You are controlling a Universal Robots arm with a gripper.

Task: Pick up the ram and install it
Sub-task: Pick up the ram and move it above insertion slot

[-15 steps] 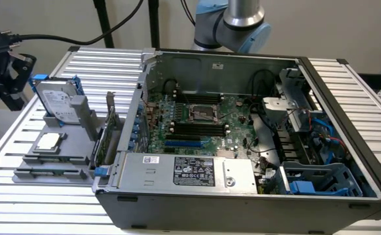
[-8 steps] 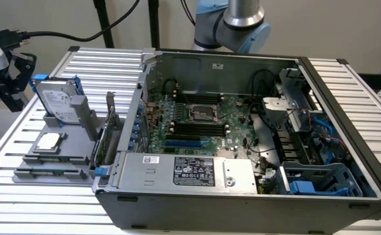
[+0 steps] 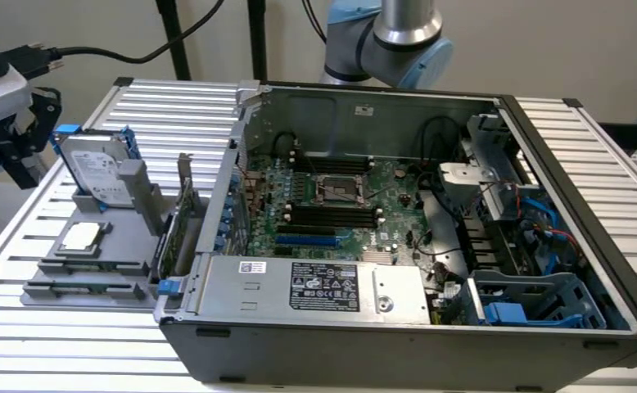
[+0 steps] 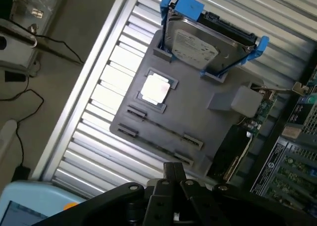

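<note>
The ram (image 3: 95, 266) is a thin dark stick standing on edge in clips on the grey parts tray (image 3: 133, 246), at the exterior view's left. A second similar stick (image 3: 79, 287) sits just in front of it. In the wrist view the ram (image 4: 163, 130) runs across the near part of the tray (image 4: 198, 122). My gripper (image 4: 173, 174) hovers above the tray's near edge, shut with nothing between its fingers. In the exterior view the gripper (image 3: 18, 160) hangs beyond the tray's far left corner. The motherboard's black slots (image 3: 330, 214) lie inside the open computer case (image 3: 406, 344).
On the tray stand a hard drive in a blue bracket (image 3: 98, 168), a square silver processor chip (image 3: 82, 237) and a green expansion card (image 3: 182, 221) against the case wall. The slatted metal table (image 3: 67, 360) ends close to the tray's left. Cables hang at the far left.
</note>
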